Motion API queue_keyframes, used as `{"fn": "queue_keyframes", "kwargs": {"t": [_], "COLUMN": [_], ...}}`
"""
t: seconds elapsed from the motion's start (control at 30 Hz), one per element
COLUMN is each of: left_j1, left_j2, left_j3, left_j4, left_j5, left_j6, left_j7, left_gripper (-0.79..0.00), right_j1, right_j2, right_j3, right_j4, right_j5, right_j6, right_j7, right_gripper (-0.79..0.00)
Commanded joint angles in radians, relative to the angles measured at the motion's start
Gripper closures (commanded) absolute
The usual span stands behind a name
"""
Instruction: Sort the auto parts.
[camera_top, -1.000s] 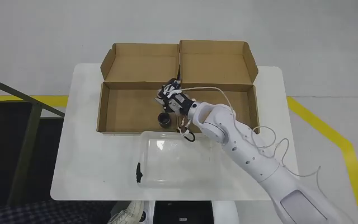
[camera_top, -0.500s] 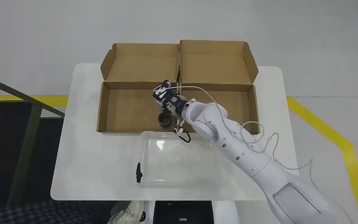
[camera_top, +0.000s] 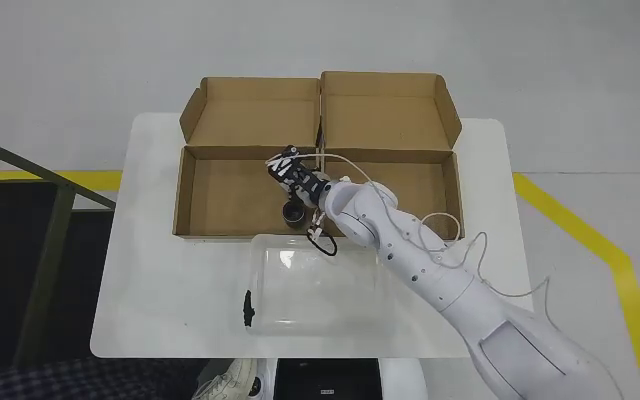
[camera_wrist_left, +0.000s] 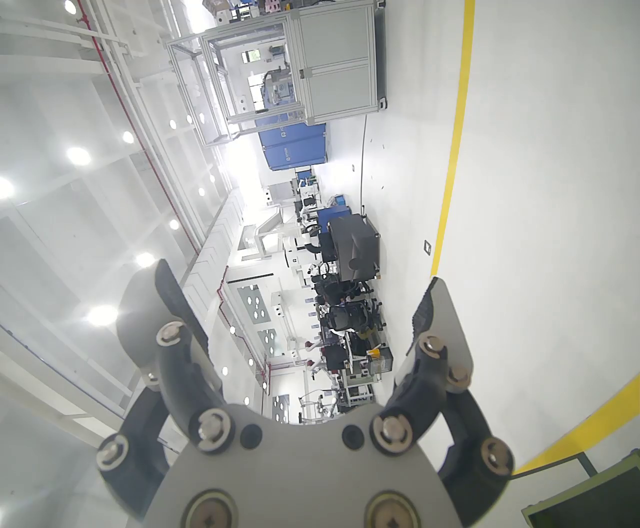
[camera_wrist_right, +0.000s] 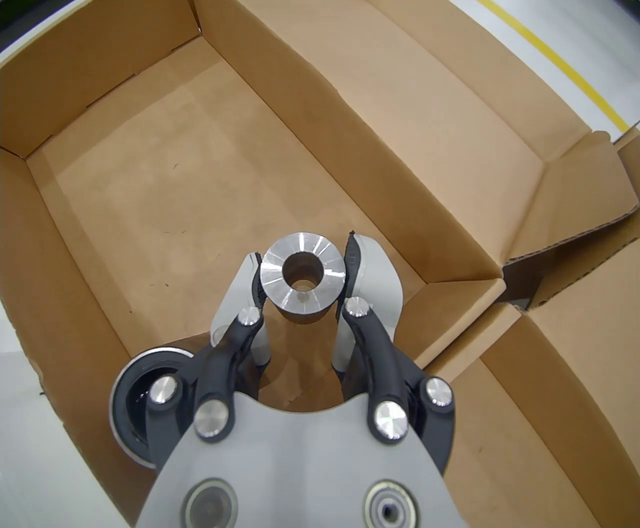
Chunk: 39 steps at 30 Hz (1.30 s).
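Steel bushing (camera_wrist_right: 327, 272) is pinched by the right gripper (camera_wrist_right: 303, 280), bore running along the fingers, open face toward the wrist, above the cardboard box (camera_wrist_right: 150, 165) floor. A dark bearing ring (camera_wrist_right: 127, 400) lies just behind the fingers. The arm (camera_top: 430, 270) stretches diagonally over the right-hand cardboard box.

The right arm (camera_top: 430, 262) stretches diagonally from the worktop's near right corner toward the middle of its far half. Its wrist is bent and the right tool (camera_wrist_right: 304, 265) aims at the far left corner. Its two fingers (camera_wrist_right: 372, 270) are clamped on a metal ring (camera_wrist_right: 270, 274). The left tool (camera_wrist_left: 300, 292) points out into the room, with its fingers spread wide apart.
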Motion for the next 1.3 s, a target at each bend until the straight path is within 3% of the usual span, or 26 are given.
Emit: {"fn": "queue_keyframes", "kwargs": {"t": [0.0,0.27,0.5,0.6,0.73,1.13,1.27], "left_j1": [0.0,0.0,0.0,0.0,0.0,0.0,0.0], "left_j2": [0.0,0.0,0.0,0.0,0.0,0.0,0.0], "left_j3": [0.0,0.0,0.0,0.0,0.0,0.0,0.0], "left_j4": [0.0,0.0,0.0,0.0,0.0,0.0,0.0], "left_j5": [0.0,0.0,0.0,0.0,0.0,0.0,0.0], "left_j6": [0.0,0.0,0.0,0.0,0.0,0.0,0.0], "left_j7": [0.0,0.0,0.0,0.0,0.0,0.0,0.0], "left_gripper": [-0.785,-0.785,-0.785,-0.785,-0.785,-0.785,-0.785], "right_j1": [0.002,-0.008,-0.075,-0.127,-0.215,-0.504,-0.584], "right_j2": [-0.004,-0.011,0.012,0.029,0.055,0.129,0.147], "right_j3": [0.001,0.019,0.078,0.115,0.177,0.433,0.521], "right_j4": [0.003,-0.029,-0.189,-0.277,-0.399,-0.658,-0.698], "right_j5": [-0.002,-0.024,-0.087,-0.127,-0.167,-0.281,-0.298], "right_j6": [-0.003,-0.012,-0.027,-0.038,-0.073,-0.169,-0.193], "right_j7": [0.007,0.002,-0.01,-0.011,-0.035,-0.236,-0.299], "right_gripper": [-0.277,-0.305,-0.345,-0.385,-0.502,-0.529,-0.616]}}
